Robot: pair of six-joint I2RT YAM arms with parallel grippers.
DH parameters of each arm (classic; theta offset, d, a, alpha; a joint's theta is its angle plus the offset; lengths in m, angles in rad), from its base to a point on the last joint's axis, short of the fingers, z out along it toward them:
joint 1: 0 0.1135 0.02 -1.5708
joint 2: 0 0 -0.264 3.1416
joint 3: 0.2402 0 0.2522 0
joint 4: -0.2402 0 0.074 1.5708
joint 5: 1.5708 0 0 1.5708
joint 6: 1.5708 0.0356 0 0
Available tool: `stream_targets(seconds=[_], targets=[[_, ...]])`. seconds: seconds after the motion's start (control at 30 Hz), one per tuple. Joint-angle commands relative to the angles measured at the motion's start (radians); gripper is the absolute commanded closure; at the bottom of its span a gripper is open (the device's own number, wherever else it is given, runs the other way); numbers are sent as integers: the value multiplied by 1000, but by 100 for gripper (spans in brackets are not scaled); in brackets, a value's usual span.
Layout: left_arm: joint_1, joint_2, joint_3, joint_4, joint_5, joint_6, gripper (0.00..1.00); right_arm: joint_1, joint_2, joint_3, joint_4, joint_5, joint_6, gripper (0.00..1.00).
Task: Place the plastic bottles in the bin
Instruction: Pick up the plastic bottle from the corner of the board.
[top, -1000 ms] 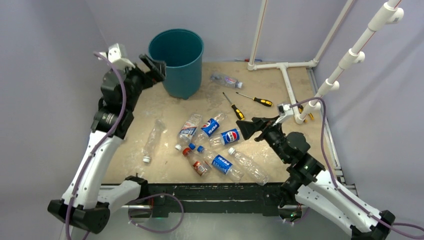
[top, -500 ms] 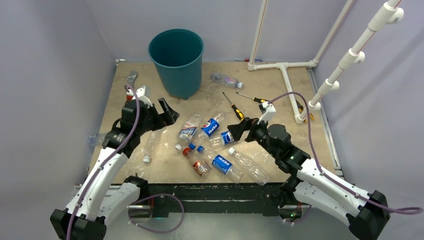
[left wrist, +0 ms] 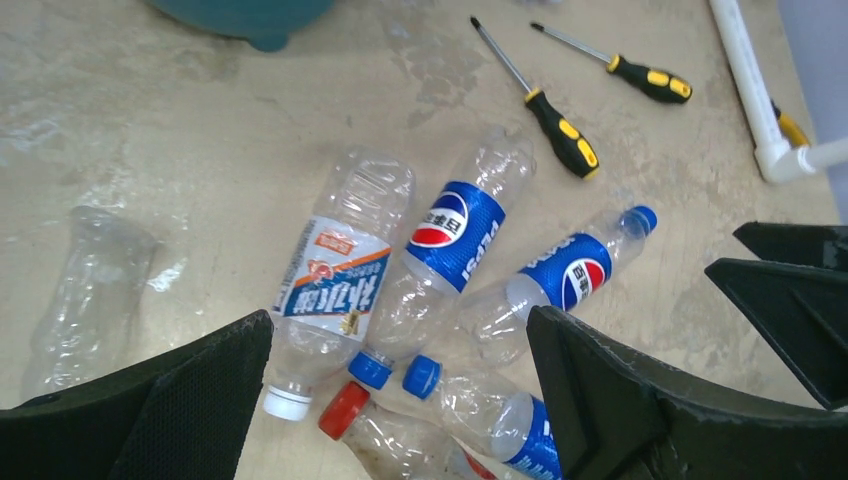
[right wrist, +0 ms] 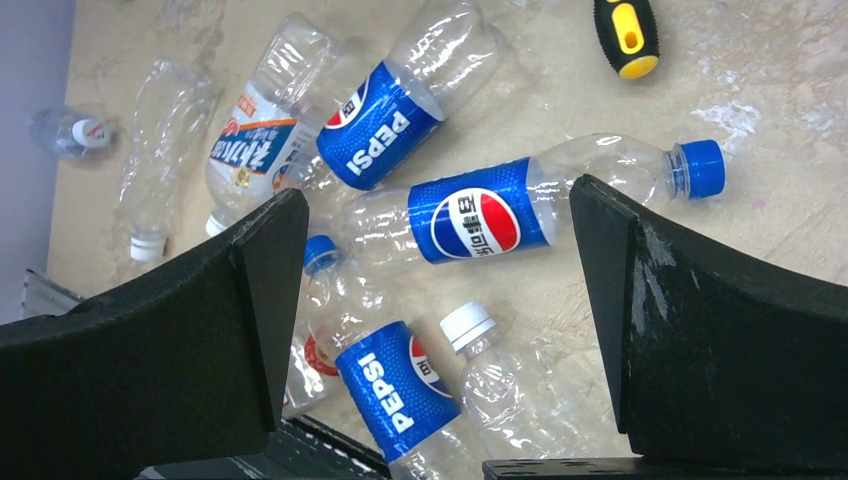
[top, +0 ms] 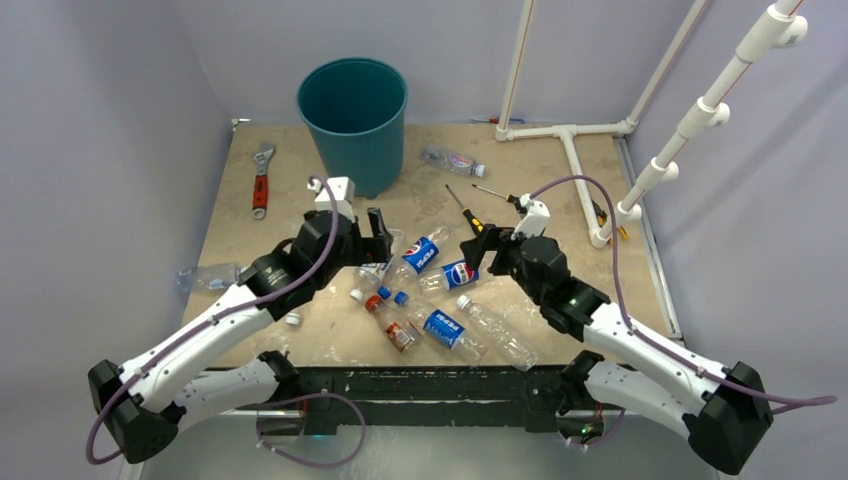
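Both your arms have swung in over the bottles (top: pixel 443 326), which lie clustered at frame centre, with strays at the left edge and right of the bin (top: pixel 355 160), upper centre. Your left gripper (top: pixel 378 235) and right gripper (top: pixel 472 252) hang above the pile, fingers spread wide.

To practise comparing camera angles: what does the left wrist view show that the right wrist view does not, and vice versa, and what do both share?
Only the left wrist view: the base of the bin, the farther screwdriver and a white pipe. Only the right wrist view: a white-capped clear bottle at the bottom and a lone bottle far from the pile. Both: the blue-capped Pepsi bottle, the second Pepsi bottle, the orange-and-white-labelled bottle and the handle of the nearer screwdriver.
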Motion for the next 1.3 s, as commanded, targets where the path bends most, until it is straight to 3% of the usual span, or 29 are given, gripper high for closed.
stream_targets(seconds=[0.0, 0.2, 0.43, 0.57, 0.83, 1.1, 1.27], targets=[[0, -141, -71, 117, -129, 14, 1, -14, 22, 54, 40, 39, 41, 2], [1, -236, -186, 248, -98, 25, 1, -64, 76, 64, 3, 41, 83, 3], [1, -183, -182, 212, -50, 33, 0, -288, 158, -52, 124, -181, 168, 12], [0, -172, -177, 193, -34, 31, 1, -291, 195, -63, 127, -217, 203, 16], [0, -192, -201, 223, -25, 15, 2, -290, 103, -213, 146, -191, 375, 16], [0, -176, -194, 206, -7, 6, 3, -290, 183, -237, 221, -238, 492, 16], [0, -193, -197, 208, -9, 11, 3, -290, 161, -206, 184, -237, 434, 13]])
